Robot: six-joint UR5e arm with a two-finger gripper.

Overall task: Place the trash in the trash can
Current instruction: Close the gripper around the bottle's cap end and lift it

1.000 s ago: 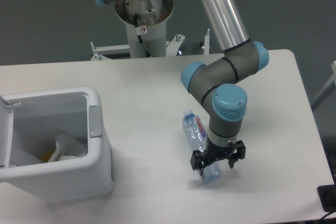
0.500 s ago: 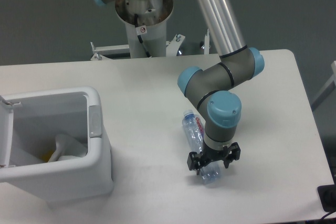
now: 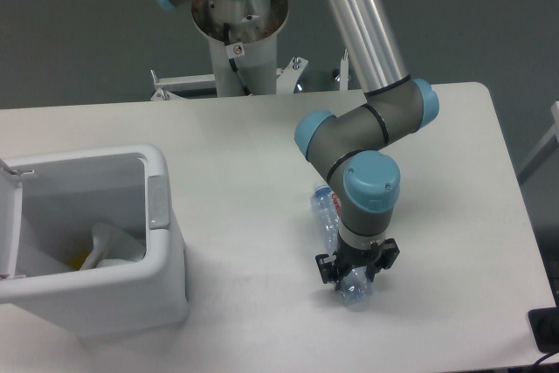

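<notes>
Against half a second back: bottle's far end swung a little right and nearer, cap now tucked by the grey elbow; pink label, plain earlier, mostly hidden behind the wrist. Wrist barely shifted since then, set a touch lower over the bottle.

White table (image 3: 236, 146) across the scene. At near left, open trash can (image 3: 162, 264), white and boxy, grey latch panel on its right rim; inside, pale crumpled wrapper (image 3: 112, 246) on the bottom. Right of centre, grey arm with blue caps, bent down to the tabletop. Under it, crushed clear bottle (image 3: 328, 212) lying on the table, well apart from the can, near end below the gripper (image 3: 356, 270). Black fingers straddling that near end, apparently clamped on the bottle.
</notes>
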